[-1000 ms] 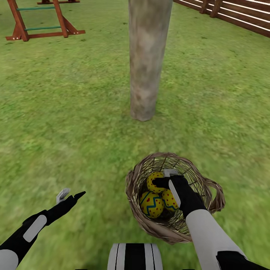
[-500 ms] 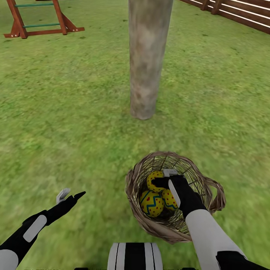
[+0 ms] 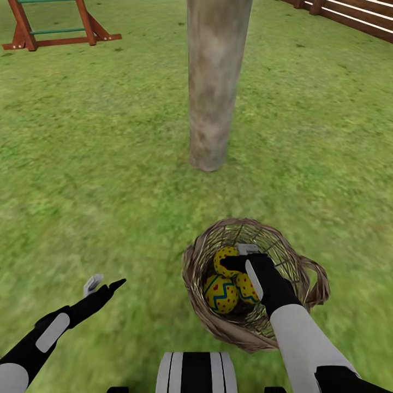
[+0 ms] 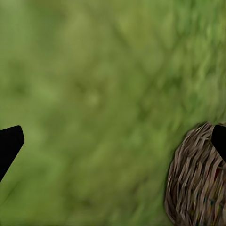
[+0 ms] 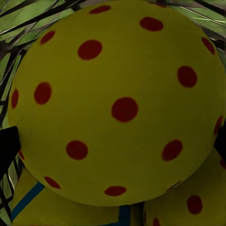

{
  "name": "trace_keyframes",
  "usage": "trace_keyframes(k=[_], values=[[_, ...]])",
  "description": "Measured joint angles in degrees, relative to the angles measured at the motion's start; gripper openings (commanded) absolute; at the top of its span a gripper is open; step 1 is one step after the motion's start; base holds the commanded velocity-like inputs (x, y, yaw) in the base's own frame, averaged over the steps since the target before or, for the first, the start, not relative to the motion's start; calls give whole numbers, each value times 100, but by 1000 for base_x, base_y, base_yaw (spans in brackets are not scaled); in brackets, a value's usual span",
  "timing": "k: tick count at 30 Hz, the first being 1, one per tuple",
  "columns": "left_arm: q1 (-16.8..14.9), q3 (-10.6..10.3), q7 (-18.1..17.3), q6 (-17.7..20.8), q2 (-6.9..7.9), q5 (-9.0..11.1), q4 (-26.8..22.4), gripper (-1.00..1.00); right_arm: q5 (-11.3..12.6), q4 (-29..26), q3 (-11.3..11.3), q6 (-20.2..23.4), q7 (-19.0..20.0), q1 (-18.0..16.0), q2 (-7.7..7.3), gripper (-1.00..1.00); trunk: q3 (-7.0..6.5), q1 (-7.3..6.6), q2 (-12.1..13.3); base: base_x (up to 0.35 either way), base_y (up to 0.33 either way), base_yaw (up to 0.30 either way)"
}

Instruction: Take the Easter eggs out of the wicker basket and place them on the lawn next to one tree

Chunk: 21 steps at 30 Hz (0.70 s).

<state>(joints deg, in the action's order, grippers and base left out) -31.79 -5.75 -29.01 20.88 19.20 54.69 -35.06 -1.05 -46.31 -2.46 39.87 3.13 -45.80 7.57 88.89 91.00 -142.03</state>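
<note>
At lower left of the head view, our left gripper (image 3: 105,284) hangs over the lawn (image 3: 98,164) with fingers spread, holding nothing. Up the centre stands the tree (image 3: 214,82). At lower right sits the wicker basket (image 3: 207,319), all three Easter eggs (image 3: 220,293) inside. Our right gripper (image 3: 240,257) reaches in, fingers pinching the top egg (image 5: 117,99).
</note>
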Motion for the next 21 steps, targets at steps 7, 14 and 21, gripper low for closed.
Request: trace_keyframes(k=[7, 14, 21], values=[[0, 0, 0, 0, -2, -1, 0, 100, 7, 1, 0, 0, 0, 0, -3, -100, 0, 0, 0, 0, 0, 0], [0, 0, 0, 0, -10, -1, 0, 100, 7, 0, 0, -1, 0, 2, -3, -100, 0, 0, 0, 0, 0, 0], [0, 0, 0, -1, -10, -1, 0, 100, 4, -2, 1, -1, 0, 0, -3, -100, 0, 0, 0, 0, 0, 0]])
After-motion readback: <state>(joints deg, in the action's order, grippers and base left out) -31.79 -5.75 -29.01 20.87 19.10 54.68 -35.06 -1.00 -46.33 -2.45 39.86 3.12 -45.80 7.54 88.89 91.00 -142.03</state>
